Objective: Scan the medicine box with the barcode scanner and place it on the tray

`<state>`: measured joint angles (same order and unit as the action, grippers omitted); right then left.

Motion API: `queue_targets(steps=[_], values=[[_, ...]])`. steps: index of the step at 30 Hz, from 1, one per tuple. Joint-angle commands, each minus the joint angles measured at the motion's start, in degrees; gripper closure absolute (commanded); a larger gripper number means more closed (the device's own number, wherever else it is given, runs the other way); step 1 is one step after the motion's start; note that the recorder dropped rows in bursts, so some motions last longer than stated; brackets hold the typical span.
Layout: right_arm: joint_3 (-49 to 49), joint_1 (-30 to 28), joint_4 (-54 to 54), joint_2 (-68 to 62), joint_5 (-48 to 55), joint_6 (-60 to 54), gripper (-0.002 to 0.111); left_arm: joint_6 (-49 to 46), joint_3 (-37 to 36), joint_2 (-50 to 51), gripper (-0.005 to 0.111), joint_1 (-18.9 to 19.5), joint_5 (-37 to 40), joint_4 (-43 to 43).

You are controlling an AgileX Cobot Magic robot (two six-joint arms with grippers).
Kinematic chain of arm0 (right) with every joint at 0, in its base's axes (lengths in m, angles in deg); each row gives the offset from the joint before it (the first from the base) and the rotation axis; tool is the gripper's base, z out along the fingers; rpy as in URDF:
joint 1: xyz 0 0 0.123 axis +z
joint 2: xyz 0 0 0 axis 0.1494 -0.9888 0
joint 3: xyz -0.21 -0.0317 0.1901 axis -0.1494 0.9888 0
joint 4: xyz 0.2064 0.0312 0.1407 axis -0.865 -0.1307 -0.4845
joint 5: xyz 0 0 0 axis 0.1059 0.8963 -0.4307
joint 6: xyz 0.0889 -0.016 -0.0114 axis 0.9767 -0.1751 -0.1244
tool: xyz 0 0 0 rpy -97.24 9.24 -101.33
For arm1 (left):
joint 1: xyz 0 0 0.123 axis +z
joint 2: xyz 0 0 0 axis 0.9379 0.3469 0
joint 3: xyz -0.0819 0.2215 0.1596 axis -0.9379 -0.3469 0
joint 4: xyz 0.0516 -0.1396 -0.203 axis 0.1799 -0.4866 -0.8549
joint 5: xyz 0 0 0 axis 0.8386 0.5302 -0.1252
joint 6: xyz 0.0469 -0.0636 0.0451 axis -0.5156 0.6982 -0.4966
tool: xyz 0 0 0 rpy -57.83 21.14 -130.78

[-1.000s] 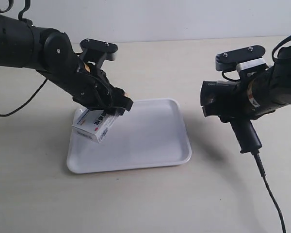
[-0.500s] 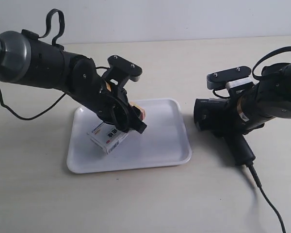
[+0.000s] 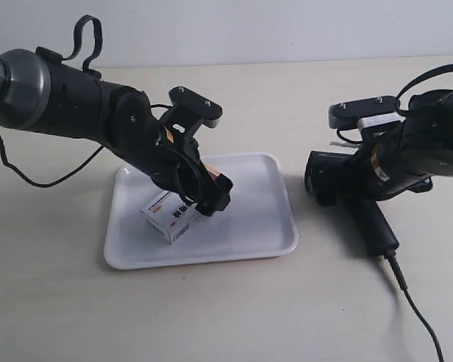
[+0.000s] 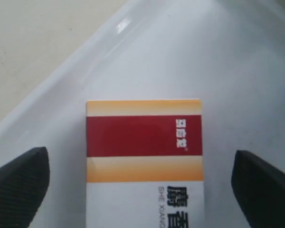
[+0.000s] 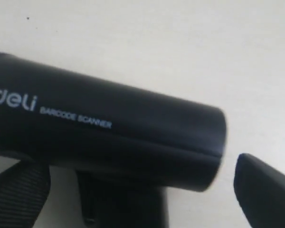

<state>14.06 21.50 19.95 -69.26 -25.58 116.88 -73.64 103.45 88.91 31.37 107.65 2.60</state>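
Lowered since before, medicine box point(image 3: 171, 216) rests in tray point(image 3: 249, 226).

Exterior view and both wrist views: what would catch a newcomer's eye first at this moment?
First, the medicine box with its dark red band, lying on the white tray, with the left hand spread open around it; the left wrist view shows a gap on each side of the box. Next, the black barcode scanner on the table beside the tray, under the right hand, its cable trailing toward the exterior view's lower edge.
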Motion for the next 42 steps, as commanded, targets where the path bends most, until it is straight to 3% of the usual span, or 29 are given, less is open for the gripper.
queue_targets(steps=[1, 3, 5, 6, 7, 9, 10, 13, 15, 17, 26, 28, 30, 34, 39, 42], values=[[-0.4, -0.1, 0.0, 10.8, 8.8, -0.9, 0.009, -1.1, 0.2, -6.6, 0.014, 1.6, 3.4, 0.5], [-0.4, -0.1, -0.9, 17.0, 13.0, -1.0, 0.019, -1.1, 0.2, -11.0, 0.035, 2.9, 5.4, 0.2], [-0.3, -0.1, -2.9, 23.6, 13.5, -2.3, 0.038, -1.1, 0.0, -16.6, 0.072, 4.1, 7.5, -1.5], [-0.1, -0.1, -4.4, 27.3, 12.6, -3.2, 0.052, -1.1, -0.6, -19.6, 0.094, 4.5, 7.8, -2.8], [0.5, -0.1, -5.6, 31.1, 10.7, -4.0, 0.068, -1.4, -1.7, -22.7, 0.105, 5.0, 7.5, -3.2], [2.9, -0.1, -6.1, 37.9, 5.9, -4.3, 0.103, -1.3, -5.2, -28.4, 0.103, 5.2, 4.6, -4.0], [4.8, -0.1, -5.9, 41.7, 3.2, -4.3, 0.107, -1.3, -8.2, -31.7, 0.103, 5.2, 1.7, -4.4], [17.5, -0.1, -3.5, 57.9, -13.0, -5.3, 0.107, -1.0, -28.0, -48.2, 0.103, 4.7, -17.3, -7.8], [22.7, -0.1, -3.4, 65.2, -16.8, -5.0, 0.107, -0.7, -38.1, -56.6, 0.103, 4.7, -24.3, -10.1], [24.7, -0.1, -3.6, 71.4, -16.0, -5.0, 0.107, -1.0, -44.6, -63.4, 0.103, 4.7, -23.8, -10.1], [24.8, -0.1, -3.5, 81.3, -14.8, -5.0, 0.107, -1.7, -56.8, -78.6, 0.103, 6.0, -24.4, -7.8], [24.8, -0.1, -3.5, 81.3, -14.3, -4.9, 0.107, -1.8, -61.6, -87.6, 0.103, 11.7, -24.7, -4.8], [24.8, -0.1, -3.5, 81.3, -14.3, -4.9, 0.107, -1.8, -65.3, -98.4, 0.103, 21.5, -24.0, -4.9], [24.8, -0.1, -3.9, 81.3, -14.3, -4.9, 0.107, -5.3, -65.4, -107.9, 0.103, 31.7, -17.8, -4.5], [24.8, -0.1, -3.9, 81.3, -14.3, -4.9, 0.107, -5.4, -66.0, -111.1, 0.103, 35.2, -14.4, -3.2], [24.8, -0.1, -3.9, 81.3, -14.3, -4.9, 0.107, 2.3, -66.0, -113.6, 0.103, 36.4, -11.7, 1.7]])
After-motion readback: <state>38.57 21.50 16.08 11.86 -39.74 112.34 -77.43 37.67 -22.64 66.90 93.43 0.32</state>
